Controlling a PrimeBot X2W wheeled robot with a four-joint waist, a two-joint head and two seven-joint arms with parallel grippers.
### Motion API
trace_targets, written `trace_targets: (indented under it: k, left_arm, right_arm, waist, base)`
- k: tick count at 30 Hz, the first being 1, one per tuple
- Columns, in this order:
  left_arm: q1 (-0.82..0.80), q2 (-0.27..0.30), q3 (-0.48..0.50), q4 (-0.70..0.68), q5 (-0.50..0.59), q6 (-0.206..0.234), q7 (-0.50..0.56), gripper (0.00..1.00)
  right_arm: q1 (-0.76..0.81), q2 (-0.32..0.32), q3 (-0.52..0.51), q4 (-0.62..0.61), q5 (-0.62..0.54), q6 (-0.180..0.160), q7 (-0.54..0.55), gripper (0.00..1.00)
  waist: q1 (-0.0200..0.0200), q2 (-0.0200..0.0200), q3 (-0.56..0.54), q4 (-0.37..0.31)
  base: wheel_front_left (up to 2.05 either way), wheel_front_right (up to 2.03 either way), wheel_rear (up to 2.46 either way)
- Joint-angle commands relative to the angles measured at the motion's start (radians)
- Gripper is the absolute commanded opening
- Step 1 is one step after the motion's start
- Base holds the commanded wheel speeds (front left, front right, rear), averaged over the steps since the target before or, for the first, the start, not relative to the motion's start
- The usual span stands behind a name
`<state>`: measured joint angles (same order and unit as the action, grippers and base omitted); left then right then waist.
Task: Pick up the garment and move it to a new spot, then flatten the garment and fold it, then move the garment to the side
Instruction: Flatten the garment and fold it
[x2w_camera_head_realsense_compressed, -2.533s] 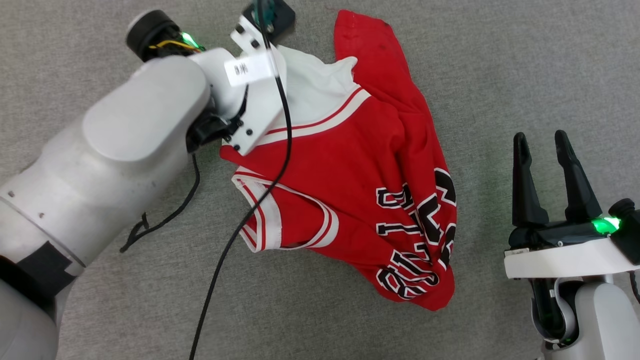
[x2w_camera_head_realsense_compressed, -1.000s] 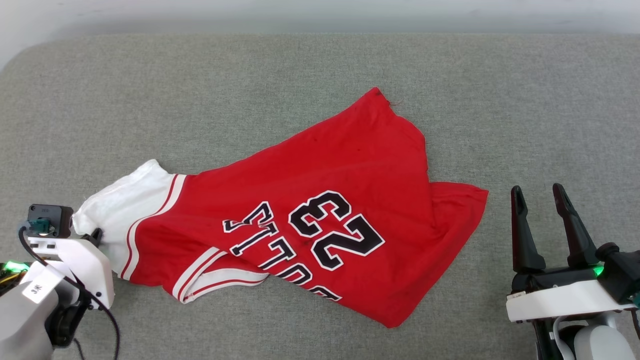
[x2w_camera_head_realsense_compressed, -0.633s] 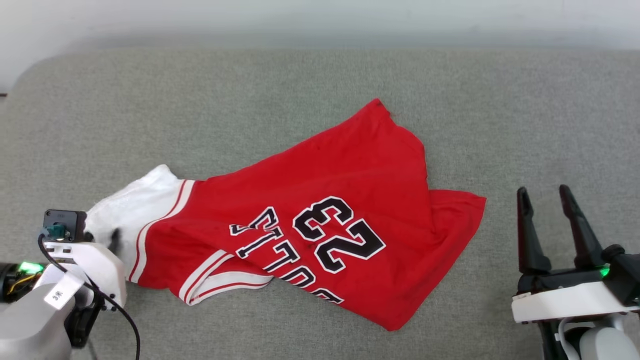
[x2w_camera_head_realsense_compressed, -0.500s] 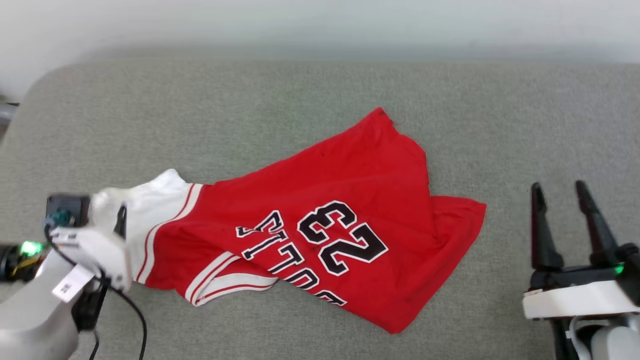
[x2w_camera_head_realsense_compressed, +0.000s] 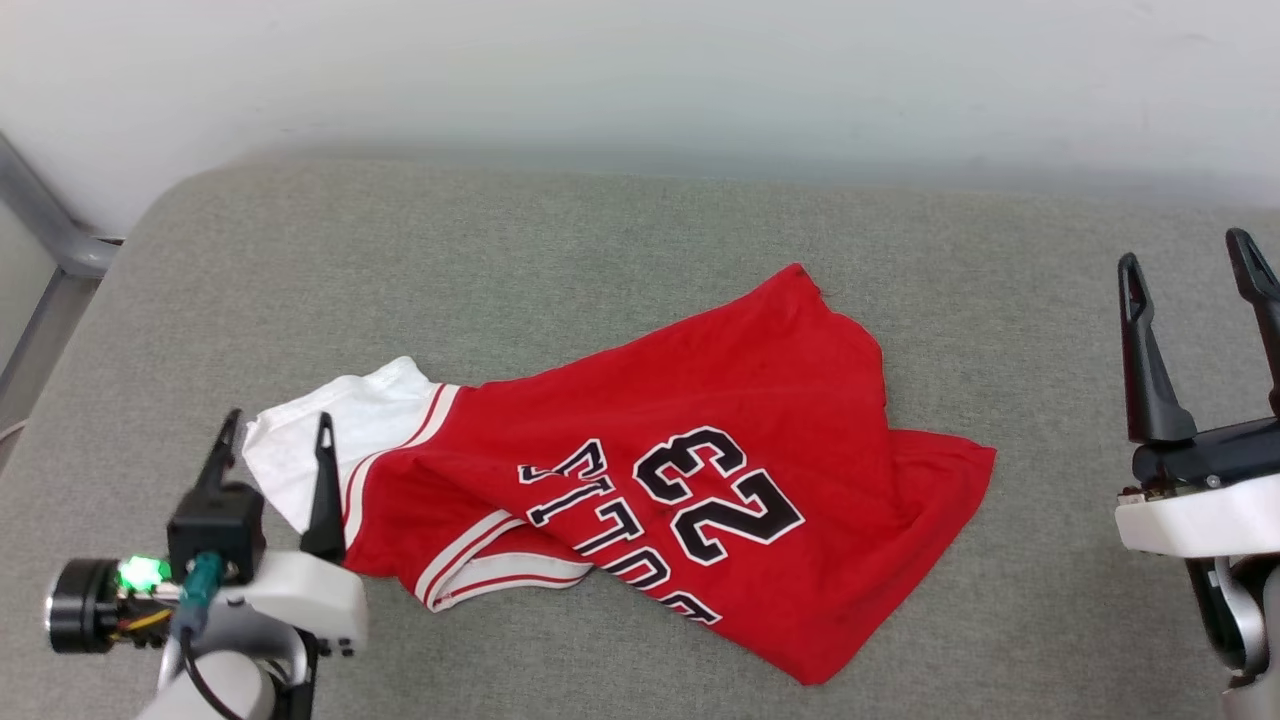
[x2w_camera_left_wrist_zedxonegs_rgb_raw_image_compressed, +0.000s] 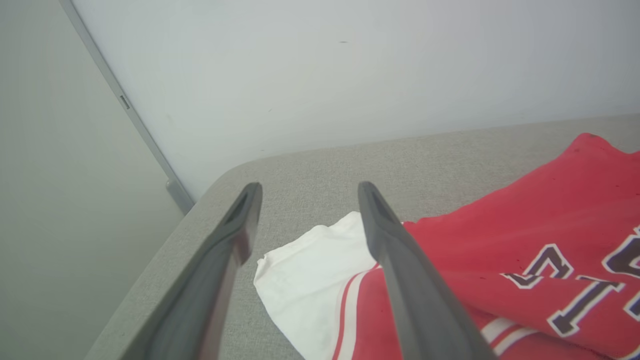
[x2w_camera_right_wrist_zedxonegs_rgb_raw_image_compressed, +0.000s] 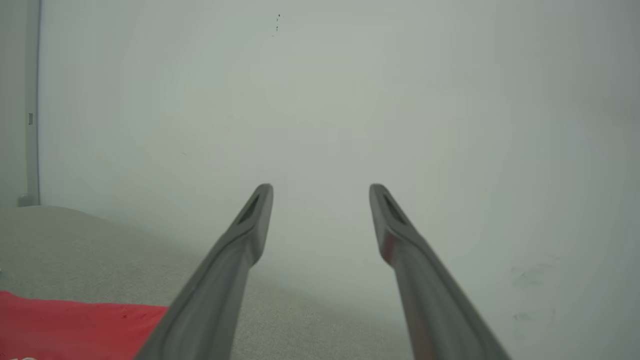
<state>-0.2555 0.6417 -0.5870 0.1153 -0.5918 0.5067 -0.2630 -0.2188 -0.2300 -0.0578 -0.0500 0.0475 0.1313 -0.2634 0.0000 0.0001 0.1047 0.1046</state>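
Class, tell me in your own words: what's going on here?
A red jersey lies rumpled, number side up, on a grey padded surface. The robot's left gripper is open by the white sleeve, gripping nothing. The right gripper, also open, hangs clear of the jersey. Flattening and folding are not yet done.

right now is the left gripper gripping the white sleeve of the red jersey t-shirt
No, the left gripper stands open, fingers wide apart, and the red jersey T-shirt's white sleeve lies loose on the grey cushion.
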Motion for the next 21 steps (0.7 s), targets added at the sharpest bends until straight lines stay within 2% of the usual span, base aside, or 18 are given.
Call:
trace_targets:
  k: [1,6,9,12,16,21]
  left_arm:
    - [0.021,-0.017,0.019,-0.017,0.024,0.005,-0.002,1.00]
    - [0.124,-0.100,0.103,-0.061,0.125,-0.011,-0.002,1.00]
    - [0.165,-0.150,0.146,-0.069,0.170,-0.029,-0.002,1.00]
    - [0.196,-0.187,0.182,-0.067,0.210,-0.057,-0.002,1.00]
    - [0.214,-0.232,0.230,-0.064,0.256,-0.099,-0.002,1.00]
    - [0.222,-0.283,0.285,-0.071,0.311,-0.128,-0.002,1.00]
  right_arm:
    - [-0.017,-0.025,0.014,0.013,0.008,-0.001,-0.002,1.00]
    - [-0.070,-0.161,0.151,0.072,0.069,-0.001,0.004,1.00]
    - [-0.110,-0.251,0.258,0.073,0.153,-0.001,0.065,1.00]
    - [-0.131,-0.342,0.376,0.048,0.251,-0.001,0.183,1.00]
    - [-0.160,-0.470,0.552,-0.030,0.414,-0.001,0.395,1.00]
    - [-0.198,-0.580,0.727,-0.128,0.533,-0.001,0.576,1.00]
  waist:
    - [0.0000,-0.0001,-0.005,0.007]
    - [0.0000,-0.0001,-0.019,0.026]
    - [0.0000,-0.0001,-0.024,0.035]
    - [0.0000,-0.0001,-0.024,0.042]
    - [0.0000,-0.0001,-0.017,0.047]
    - [0.0000,-0.0001,0.010,0.053]
  base:
    - [0.00,0.00,0.00]
    - [0.00,0.00,0.00]
    - [0.00,0.00,0.00]
    - [0.00,0.00,0.00]
    - [0.00,0.00,0.00]
    - [0.00,0.00,0.00]
